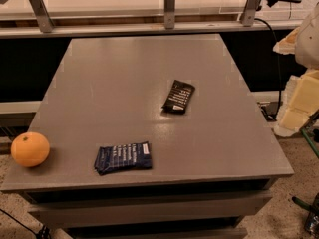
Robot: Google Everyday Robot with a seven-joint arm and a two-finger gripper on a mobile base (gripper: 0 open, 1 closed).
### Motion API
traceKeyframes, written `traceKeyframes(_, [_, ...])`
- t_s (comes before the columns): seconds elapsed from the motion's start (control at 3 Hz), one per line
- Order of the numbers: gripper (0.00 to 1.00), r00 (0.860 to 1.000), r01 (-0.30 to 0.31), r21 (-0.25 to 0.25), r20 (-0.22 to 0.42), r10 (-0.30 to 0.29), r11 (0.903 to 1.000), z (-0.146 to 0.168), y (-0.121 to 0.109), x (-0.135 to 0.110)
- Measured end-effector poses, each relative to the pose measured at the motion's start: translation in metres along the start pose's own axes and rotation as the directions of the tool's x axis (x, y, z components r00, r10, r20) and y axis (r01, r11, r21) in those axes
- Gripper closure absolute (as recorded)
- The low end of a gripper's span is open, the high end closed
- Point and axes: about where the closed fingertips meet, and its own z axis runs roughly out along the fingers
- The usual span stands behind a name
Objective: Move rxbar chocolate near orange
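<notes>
Grey table (149, 68) holds rxbar chocolate (178, 96), orange (30, 149); gripper unseen.

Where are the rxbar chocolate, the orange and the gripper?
rxbar chocolate (178, 96): camera view, middle of the black wrapper.
orange (30, 149): camera view, middle of the fruit.
gripper: not in the camera view.

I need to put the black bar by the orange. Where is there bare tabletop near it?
Bare table lies behind the orange and between it and the blue packet. The far half beyond the black bar is free. Tightest: front edge by the packet. The gripper is not in view.
</notes>
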Motion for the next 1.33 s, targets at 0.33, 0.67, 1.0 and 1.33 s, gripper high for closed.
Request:
traceKeyframes(0.33, [0.0,1.0,0.0,0.0,0.0,0.0,1.0,0.0,0.0,0.0])
traceKeyframes(0.67, [0.0,1.0,0.01,0.003,0.018,-0.01,0.9999,0.003,-0.007,-0.007])
traceKeyframes(1.0, [0.0,0.996,0.073,-0.025,0.061,-0.071,0.997,0.02,-0.023,-0.033])
traceKeyframes(1.33, [0.0,0.977,0.173,-0.079,0.138,-0.161,0.9817,0.052,-0.047,-0.08])
